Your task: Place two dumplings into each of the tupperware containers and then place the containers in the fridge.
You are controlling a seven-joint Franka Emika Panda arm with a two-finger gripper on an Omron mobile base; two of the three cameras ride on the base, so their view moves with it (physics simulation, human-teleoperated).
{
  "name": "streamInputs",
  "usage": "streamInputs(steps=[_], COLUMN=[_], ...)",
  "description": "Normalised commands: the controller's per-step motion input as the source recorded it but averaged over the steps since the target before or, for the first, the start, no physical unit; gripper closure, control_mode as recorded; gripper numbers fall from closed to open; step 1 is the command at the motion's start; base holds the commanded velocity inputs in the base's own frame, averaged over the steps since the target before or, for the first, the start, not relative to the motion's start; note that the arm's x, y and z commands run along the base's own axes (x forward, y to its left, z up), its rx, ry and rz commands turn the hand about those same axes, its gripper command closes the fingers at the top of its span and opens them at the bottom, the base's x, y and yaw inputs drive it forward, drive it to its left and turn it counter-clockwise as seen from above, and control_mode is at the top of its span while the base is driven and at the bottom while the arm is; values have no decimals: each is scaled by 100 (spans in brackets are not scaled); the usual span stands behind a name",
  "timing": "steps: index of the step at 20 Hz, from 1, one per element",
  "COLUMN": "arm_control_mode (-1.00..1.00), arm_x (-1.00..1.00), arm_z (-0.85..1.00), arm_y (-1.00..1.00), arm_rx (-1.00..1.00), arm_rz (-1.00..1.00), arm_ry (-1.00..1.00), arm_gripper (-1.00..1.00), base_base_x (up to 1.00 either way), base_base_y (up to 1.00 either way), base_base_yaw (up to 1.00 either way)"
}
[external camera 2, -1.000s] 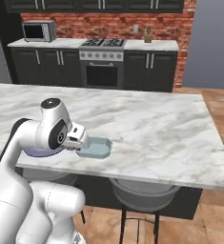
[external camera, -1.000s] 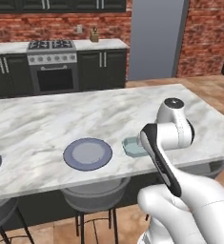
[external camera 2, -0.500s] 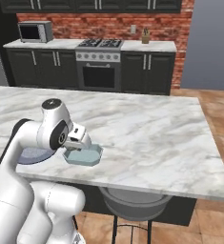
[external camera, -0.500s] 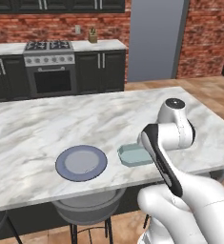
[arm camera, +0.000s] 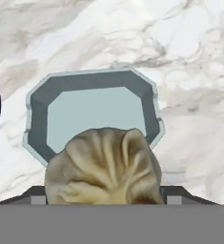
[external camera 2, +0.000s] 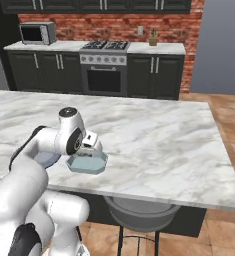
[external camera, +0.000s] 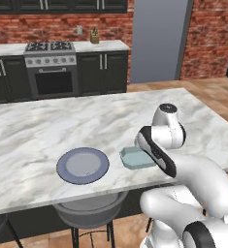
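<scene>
A pale pleated dumpling sits between the finger tips of my gripper, which is shut on it. Just beyond it in the hand view lies one pale teal tupperware container, its visible floor bare. The same container rests near the front edge of the marble island, half hidden by my arm. From the right, the gripper hangs over the container. I cannot make out a fridge with a handle or dispenser.
A round blue-grey plate lies bare on the island, left of the container. Stools stand under the island's front edge. Behind are a stove, dark cabinets, a microwave and a tall plain grey unit.
The whole picture has shifted a little, so the base has moved. The arm keeps the dumpling over the container and the jaws stand as before.
</scene>
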Motion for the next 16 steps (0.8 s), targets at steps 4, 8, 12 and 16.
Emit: streamInputs(steps=[4,8,12,16], arm_control_mode=[-100,-100,-100,-100], arm_x=[84,36,11,13], arm_z=[-89,-55,-16,-34], arm_y=[-13,-12,0,0], arm_rx=[1,0,0,0], arm_rz=[9,8,0,1], arm_ry=[25,20,5,0], arm_gripper=[100,100,100,100], base_base_x=[0,0,0,0], base_base_y=[0,0,0,0], base_base_yaw=[0,0,0,0])
